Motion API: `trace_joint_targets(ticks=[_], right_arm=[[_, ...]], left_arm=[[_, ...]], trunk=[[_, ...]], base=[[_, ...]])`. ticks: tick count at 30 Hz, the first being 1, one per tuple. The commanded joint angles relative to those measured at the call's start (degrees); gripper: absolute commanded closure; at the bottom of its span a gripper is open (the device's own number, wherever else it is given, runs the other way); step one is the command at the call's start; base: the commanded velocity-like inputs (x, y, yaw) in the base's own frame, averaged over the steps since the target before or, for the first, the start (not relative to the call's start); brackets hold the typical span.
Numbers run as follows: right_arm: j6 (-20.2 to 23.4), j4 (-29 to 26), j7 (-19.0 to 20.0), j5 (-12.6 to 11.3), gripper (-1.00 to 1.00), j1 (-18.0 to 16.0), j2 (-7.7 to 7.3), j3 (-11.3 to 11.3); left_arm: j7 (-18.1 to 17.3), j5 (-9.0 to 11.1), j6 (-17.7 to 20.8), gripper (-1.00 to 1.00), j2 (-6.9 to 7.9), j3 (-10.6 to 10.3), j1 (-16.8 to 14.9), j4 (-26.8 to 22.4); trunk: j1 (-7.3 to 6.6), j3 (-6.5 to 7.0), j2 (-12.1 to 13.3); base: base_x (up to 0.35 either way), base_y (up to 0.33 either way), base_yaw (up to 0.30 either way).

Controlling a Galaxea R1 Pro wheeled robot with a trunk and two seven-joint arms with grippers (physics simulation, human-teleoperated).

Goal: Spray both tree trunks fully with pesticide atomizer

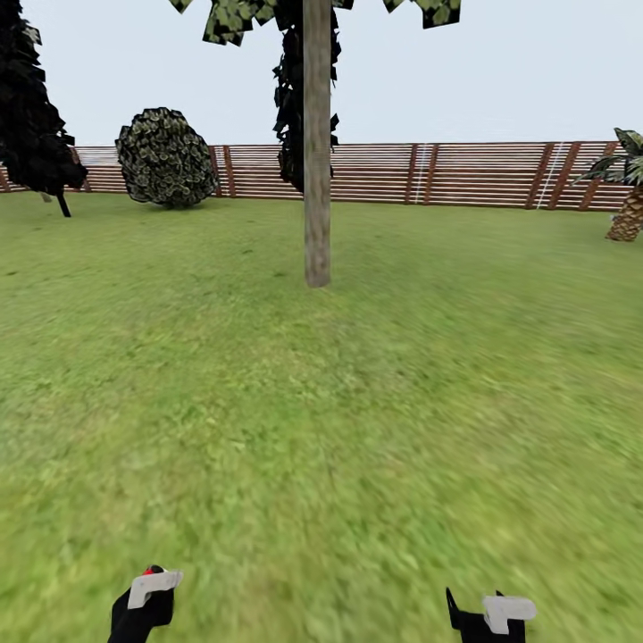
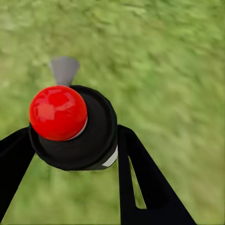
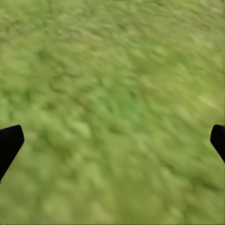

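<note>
The pesticide atomizer is a black round body with a glossy red cap and a grey nozzle. My left gripper is shut on it, one black finger on each side, above the grass floor. In the head view the left gripper is at the bottom edge, the red cap peeking above it. One tree trunk stands upright straight ahead, a few metres away, under blocky leaves. My right gripper hangs open over bare grass, also low in the head view.
A reddish-brown slat fence closes the lawn behind the tree. A round dark bush and a near-black conifer stand at the back left, another dark conifer just behind the trunk, a palm at far right. Open grass lies between me and the trunk.
</note>
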Motion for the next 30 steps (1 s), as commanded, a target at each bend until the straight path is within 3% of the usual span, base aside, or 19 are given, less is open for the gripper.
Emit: trace_joint_targets(ticks=[1,30], right_arm=[[-0.17,0.04,-0.01,0.03,-1.0,-0.03,0.01,-0.05],[-0.17,0.04,-0.01,0.03,-1.0,-0.04,0.01,-0.04]], left_arm=[[-0.3,0.2,-0.16,1.0,-0.01,0.2,-0.04,0.05],[-0.31,0.2,-0.16,1.0,-0.01,0.2,-0.04,0.05]], trunk=[[0.02,-0.05,-0.02],[0.02,-0.05,-0.02]], base=[[0.34,0.0,0.0],[0.34,0.0,0.0]])
